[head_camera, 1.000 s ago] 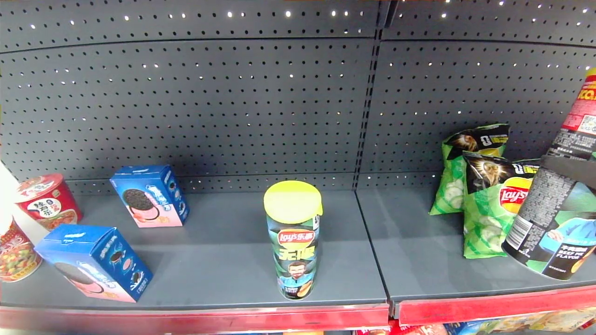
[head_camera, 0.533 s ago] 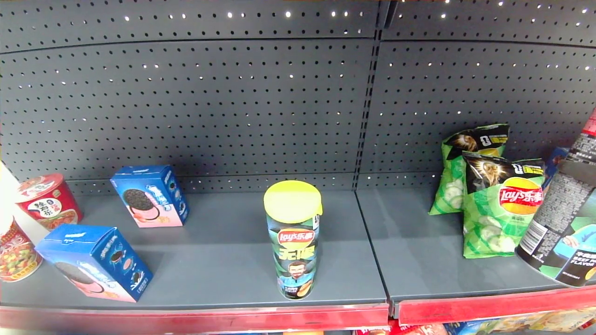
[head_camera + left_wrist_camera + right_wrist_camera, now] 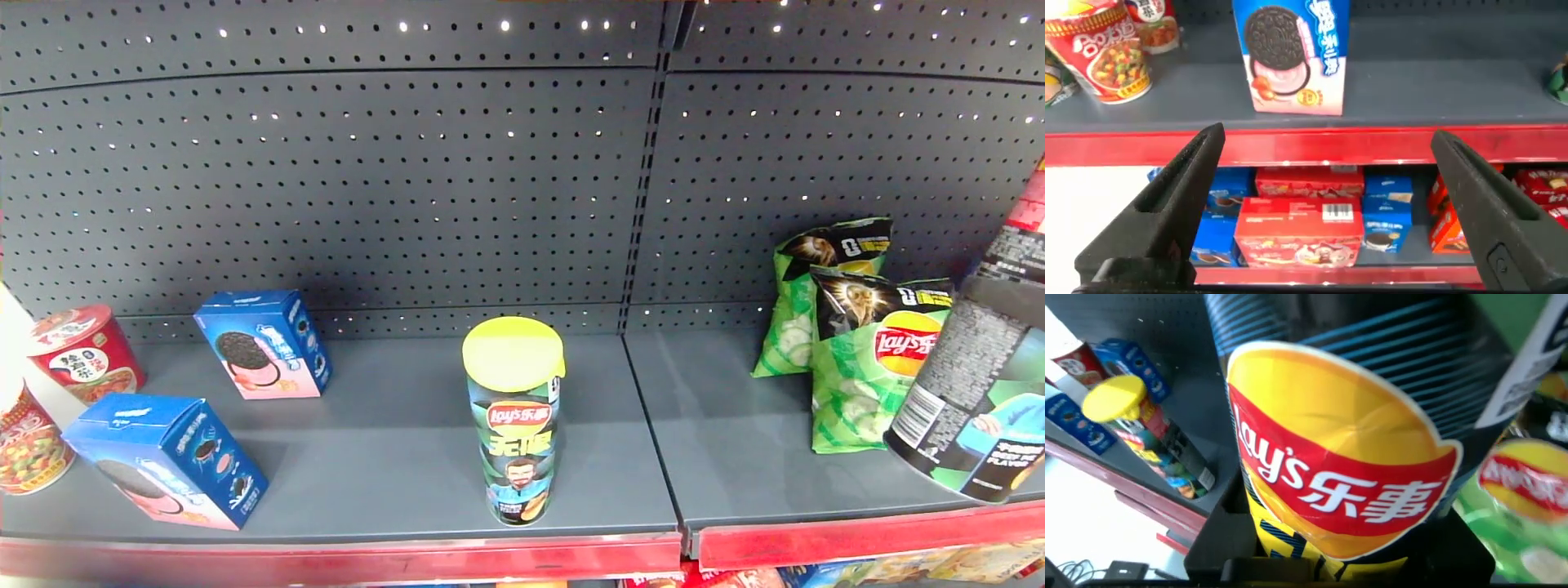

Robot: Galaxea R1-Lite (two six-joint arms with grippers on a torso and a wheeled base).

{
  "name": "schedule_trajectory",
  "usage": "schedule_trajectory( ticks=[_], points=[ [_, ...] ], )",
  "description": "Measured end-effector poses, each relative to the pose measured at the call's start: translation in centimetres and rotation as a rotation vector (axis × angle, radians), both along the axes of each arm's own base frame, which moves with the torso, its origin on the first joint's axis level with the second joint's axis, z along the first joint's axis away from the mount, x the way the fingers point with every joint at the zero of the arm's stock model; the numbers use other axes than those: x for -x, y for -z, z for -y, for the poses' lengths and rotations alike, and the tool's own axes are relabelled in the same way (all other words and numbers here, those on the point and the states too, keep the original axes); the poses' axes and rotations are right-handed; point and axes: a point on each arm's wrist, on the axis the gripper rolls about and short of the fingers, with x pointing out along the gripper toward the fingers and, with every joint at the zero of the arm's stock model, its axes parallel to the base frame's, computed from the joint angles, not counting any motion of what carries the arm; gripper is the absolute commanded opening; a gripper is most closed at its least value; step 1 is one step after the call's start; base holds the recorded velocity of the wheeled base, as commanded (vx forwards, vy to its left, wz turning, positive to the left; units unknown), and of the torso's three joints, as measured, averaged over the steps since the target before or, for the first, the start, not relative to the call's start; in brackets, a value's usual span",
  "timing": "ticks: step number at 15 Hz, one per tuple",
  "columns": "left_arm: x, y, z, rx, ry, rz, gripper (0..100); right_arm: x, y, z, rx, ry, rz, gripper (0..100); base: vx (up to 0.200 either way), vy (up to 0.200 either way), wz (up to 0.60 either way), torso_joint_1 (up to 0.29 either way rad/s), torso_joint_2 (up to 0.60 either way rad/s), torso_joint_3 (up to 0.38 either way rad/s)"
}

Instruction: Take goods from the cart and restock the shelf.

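Compared with half a second ago, the held chip canister [image 3: 971, 400] at the right edge of the head view has swung back toward the left and slightly upward. Its base now overlaps the front chip bag [image 3: 869, 384] again. Nothing else on the shelf [image 3: 392, 457] has shifted.

The canister leans steeply, with its top toward the upper right and its base hanging low over the shelf's front edge in the lower right. If it were set down at this tilt it would probably land on the rim of its base, then tip over or roll across the red shelf lip [image 3: 857, 539]. Carried further left at this height, it could shove the front chip bag into the rear chip bag [image 3: 816, 286] and knock both flat. Whether its base already touches the bag or the shelf cannot be told.

The right gripper [image 3: 1331, 567] is clamped around the canister's body, which bulges between the dark fingers in the right wrist view. The grip looks firm, but it sits well up the tube, so the lower end may swing.

The left gripper [image 3: 1327, 139] is spread wide and holds nothing. It hangs just in front of the shelf lip, below a blue cookie box [image 3: 1294, 53]. The standing chip canister [image 3: 516, 420] with the yellow lid stands upright at mid-frame, well apart from both grippers.
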Motion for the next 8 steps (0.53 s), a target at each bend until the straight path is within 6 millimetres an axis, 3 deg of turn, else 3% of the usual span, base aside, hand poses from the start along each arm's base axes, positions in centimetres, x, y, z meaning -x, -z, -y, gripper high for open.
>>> schedule_trajectory(
  ticks=[4, 8],
  points=[
    [-0.2, 0.5, 0.1, 0.001, 0.031, -0.003, 100, -2.7, -1.3, -1.8, 0.0, -0.069, 0.005, 0, 0.0, 0.0, 0.0, 0.0, 0.0, 0.0],
    [-0.2, 0.6, 0.1, 0.005, 0.028, -0.003, 100, -5.9, -1.2, -3.8, 0.04, -0.121, 0.0, 0, 0.0, 0.0, 0.0, 0.0, 0.0, 0.0]
  ],
)
